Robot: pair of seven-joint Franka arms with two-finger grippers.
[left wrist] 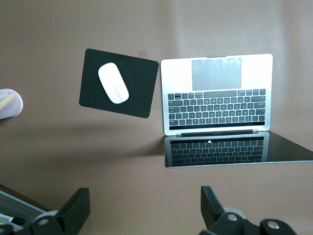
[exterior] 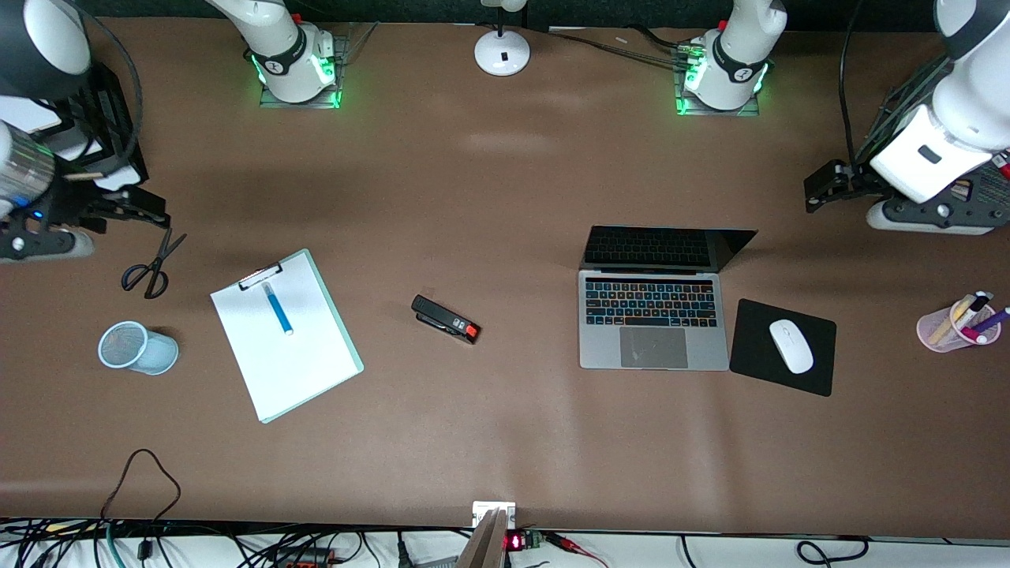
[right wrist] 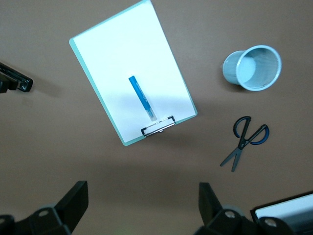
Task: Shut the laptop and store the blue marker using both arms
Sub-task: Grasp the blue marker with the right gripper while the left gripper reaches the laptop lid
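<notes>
The silver-grey laptop [exterior: 653,315] stands open toward the left arm's end of the table, its dark screen raised; it also shows in the left wrist view [left wrist: 215,93]. The blue marker [exterior: 278,309] lies on the white paper of a clipboard [exterior: 308,355] toward the right arm's end, and shows in the right wrist view [right wrist: 142,98]. My left gripper [exterior: 821,193] hangs high up, open and empty [left wrist: 145,208]. My right gripper [exterior: 138,209] hangs high over the table near the scissors, open and empty [right wrist: 144,205].
A pale-blue mesh cup [exterior: 138,347] and scissors [exterior: 150,268] lie beside the clipboard. A black stapler [exterior: 446,319] sits mid-table. A white mouse [exterior: 791,345] rests on a black mouse pad [exterior: 757,355] beside the laptop. A pink cup of pens [exterior: 959,323] stands at the left arm's end.
</notes>
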